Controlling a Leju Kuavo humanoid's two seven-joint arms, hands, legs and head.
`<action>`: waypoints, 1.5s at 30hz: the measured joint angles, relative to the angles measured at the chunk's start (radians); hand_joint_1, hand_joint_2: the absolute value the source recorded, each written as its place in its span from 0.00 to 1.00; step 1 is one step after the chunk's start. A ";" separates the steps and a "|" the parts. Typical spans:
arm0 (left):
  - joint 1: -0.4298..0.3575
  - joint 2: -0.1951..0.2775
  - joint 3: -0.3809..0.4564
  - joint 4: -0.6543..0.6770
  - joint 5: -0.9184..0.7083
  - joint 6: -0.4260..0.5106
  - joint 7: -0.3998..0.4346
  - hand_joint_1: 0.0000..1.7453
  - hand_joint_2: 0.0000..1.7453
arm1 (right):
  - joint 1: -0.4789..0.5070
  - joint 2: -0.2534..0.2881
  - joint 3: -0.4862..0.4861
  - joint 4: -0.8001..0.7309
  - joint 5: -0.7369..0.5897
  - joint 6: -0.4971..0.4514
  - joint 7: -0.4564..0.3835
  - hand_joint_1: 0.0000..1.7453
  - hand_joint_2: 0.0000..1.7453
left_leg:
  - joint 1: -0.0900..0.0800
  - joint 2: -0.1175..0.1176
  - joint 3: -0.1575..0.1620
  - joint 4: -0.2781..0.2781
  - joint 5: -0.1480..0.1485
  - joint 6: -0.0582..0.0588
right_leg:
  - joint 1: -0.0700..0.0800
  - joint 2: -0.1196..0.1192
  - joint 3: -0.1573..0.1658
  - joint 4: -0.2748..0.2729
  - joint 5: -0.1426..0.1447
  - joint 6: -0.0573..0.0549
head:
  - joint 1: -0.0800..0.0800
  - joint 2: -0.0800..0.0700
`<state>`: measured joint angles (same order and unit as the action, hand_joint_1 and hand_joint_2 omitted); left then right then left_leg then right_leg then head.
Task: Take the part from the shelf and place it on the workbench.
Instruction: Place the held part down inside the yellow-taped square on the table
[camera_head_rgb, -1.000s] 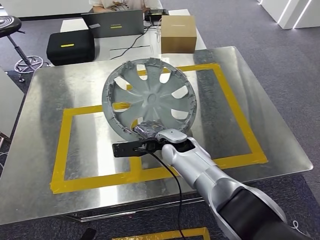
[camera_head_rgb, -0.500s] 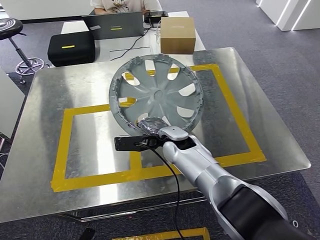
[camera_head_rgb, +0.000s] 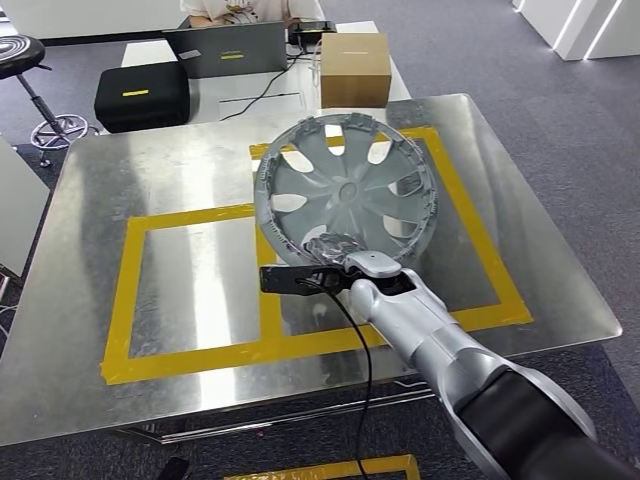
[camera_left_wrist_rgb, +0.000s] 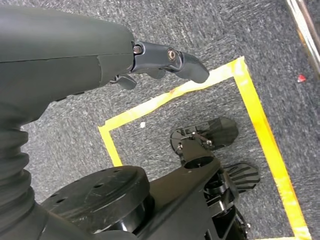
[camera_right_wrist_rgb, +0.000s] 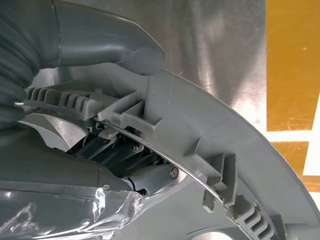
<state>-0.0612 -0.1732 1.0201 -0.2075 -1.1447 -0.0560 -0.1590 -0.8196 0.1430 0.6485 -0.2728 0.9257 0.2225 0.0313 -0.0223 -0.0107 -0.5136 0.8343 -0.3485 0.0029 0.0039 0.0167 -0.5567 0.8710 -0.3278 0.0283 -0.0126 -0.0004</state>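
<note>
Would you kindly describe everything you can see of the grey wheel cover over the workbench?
The wheel cover is a round grey disc that looks like plastic, with curved spokes running out from a small centre hub and openings between them. It faces inner side up: moulded clips and ribbed tabs stand along the rim, and a thin wire ring runs through them. The right robot hand grips its near edge, holding it over the right-hand yellow-taped rectangle of the metal workbench. Whether it touches the surface cannot be told.

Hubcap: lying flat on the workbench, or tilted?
Tilted. The right hand grips the hubcap by its near rim; whether its far edge touches the workbench is unclear.
</note>
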 joint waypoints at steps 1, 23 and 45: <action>0.000 0.000 0.000 0.000 0.000 0.000 -0.009 0.00 1.00 | 0.000 -0.001 0.000 0.000 0.001 0.000 0.000 0.91 1.00 | 0.000 0.000 0.000 0.000 0.000 0.000 | 0.000 0.000 0.000 0.000 0.000 0.000 | 0.000 0.000; 0.004 0.003 -0.003 0.000 -0.010 -0.080 -0.149 0.00 1.00 | 0.010 -0.038 0.000 0.000 0.010 0.004 -0.030 0.00 0.00 | 0.000 0.000 -0.004 0.000 -0.001 0.001 | 0.000 0.000 -0.004 0.000 -0.001 0.001 | 0.000 0.000; 0.003 -0.003 -0.002 0.000 0.005 0.042 -0.170 0.00 1.00 | -0.002 -0.063 0.002 -0.006 0.057 -0.044 -0.037 0.00 0.00 | 0.000 0.000 -0.004 0.000 0.000 0.001 | 0.000 0.000 -0.003 0.000 -0.001 0.001 | 0.000 0.000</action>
<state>-0.0584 -0.1761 1.0180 -0.2075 -1.1399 -0.0145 -0.3292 -0.8217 0.0802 0.6500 -0.2784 0.9827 0.1780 -0.0055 -0.0225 -0.0106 -0.5176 0.8346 -0.3489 0.0036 0.0037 0.0166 -0.5602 0.8709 -0.3288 0.0291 -0.0126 -0.0004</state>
